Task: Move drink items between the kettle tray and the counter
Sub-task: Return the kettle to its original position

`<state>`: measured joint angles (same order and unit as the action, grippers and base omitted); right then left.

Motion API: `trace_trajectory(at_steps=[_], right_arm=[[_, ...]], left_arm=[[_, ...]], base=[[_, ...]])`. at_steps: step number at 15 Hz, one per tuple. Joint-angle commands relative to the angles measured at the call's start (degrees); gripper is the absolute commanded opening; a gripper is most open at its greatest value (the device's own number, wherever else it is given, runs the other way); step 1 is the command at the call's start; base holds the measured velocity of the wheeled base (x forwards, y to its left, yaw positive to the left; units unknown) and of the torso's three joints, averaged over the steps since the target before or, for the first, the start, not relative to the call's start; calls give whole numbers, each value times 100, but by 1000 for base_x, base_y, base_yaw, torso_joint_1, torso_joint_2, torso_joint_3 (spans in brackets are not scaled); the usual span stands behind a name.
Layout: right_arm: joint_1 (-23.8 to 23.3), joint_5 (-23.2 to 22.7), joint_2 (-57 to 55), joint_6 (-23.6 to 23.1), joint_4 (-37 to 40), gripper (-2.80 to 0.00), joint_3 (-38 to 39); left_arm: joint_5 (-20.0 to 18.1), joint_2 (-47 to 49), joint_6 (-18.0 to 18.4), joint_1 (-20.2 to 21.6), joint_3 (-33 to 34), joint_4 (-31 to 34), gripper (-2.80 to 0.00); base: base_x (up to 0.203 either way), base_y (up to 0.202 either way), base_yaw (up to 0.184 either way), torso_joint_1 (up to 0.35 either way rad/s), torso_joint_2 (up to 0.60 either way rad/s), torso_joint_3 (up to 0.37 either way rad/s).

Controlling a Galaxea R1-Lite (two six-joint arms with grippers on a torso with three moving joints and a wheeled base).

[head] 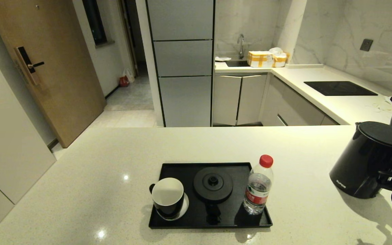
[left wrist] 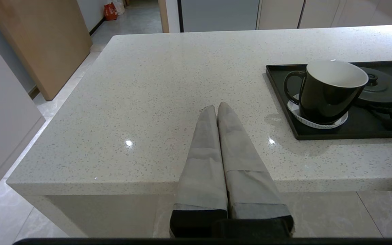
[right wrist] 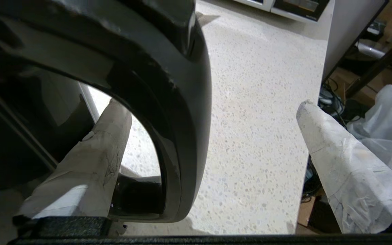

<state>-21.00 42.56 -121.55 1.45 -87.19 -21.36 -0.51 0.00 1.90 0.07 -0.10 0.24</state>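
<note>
Nearest the head camera, on the broad pale cream speckled stone counter [head: 80,190], lies the flat black rectangular kettle tray [head: 179,223] with its low raised rim. On the tray's left part stands the black mug with a white interior [head: 167,198], upright on a flat white round coaster [head: 185,206]; the round black kettle base disc [head: 213,184] sits in the middle, and the small clear water bottle with a red cap and red label [head: 258,185] stands upright at the tray's right edge. Well to the right, off the tray and near the counter's right end, the tall black electric kettle [head: 369,160] stands on the stone. The right gripper [right wrist: 212,105] is at the kettle's loop handle [right wrist: 182,112] with its fingers spread wide: one wrapped finger [right wrist: 97,153] reaches through the loop, the other stands clear outside, so the handle lies between them without being clamped. The left gripper [left wrist: 215,108] rests with its fingers pressed together over the near left part of the counter, left of the tray and apart from the mug. Far behind, a black glass hob panel [head: 339,88] is set in the back worktop.
</note>
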Motion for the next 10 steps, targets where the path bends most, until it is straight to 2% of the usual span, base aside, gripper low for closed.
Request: trace_trajectory(at_steps=[1,10], right_arm=[[0,25,-29,-39,-48,0,-70],[0,16,-196,-211,-48,0,-273]], left_arm=[[-2,-8,3,1,1,10,-280],[-1,0,3,1,1,2,-280]], base=[[0,0,0,0,0,0],[0,0,0,0,0,0]])
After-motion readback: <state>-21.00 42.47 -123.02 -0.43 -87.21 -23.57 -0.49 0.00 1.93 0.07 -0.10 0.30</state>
